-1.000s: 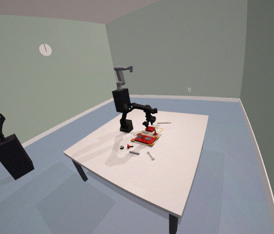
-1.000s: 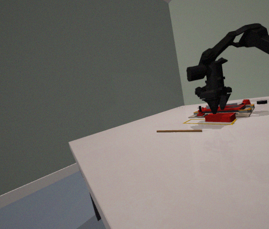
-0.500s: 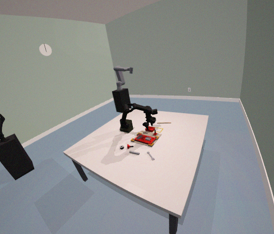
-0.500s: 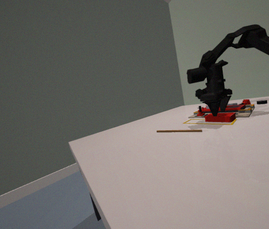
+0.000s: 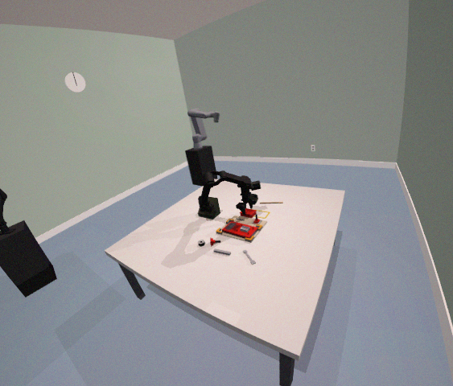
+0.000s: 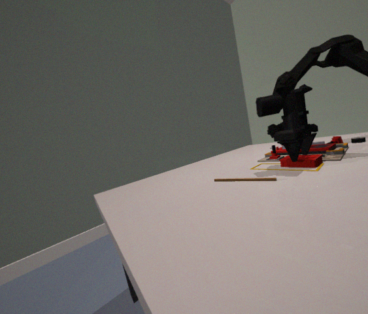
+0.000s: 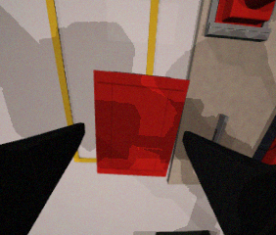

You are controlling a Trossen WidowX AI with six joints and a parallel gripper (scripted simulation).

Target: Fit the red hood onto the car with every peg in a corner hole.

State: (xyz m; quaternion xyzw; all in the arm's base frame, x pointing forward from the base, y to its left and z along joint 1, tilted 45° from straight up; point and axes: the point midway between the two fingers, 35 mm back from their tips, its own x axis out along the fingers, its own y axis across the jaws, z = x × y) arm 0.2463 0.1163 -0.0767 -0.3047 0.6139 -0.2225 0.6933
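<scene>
Green walls and a blue floor are seen around a white table [image 5: 301,290]. On it, left to right in the top view: a black disc [image 5: 201,243], a small red part [image 5: 216,240], a grey bar [image 5: 221,252], a wrench [image 5: 249,256], and behind the bar and wrench the jig [image 5: 261,224] with the red chassis [image 5: 237,228] seated in it. A thin wooden stick [image 6: 245,179] is laid further out, well apart from the jig.

The hood [image 7: 135,122] is lying flat on the table just beside the jig, partly over one end of a yellow outline [image 7: 55,73] (the far part of the outline is left uncovered). It has not been lifted.

The gripper [image 7: 134,147] is positioned directly above the hood with its fingers spread wide; nothing is pinched. In the wrist view one dark fingertip [image 7: 55,147] is seen at each side of the red shell. Contact with the hood cannot be confirmed from the exterior view (tips low, at roughly hood level).
</scene>
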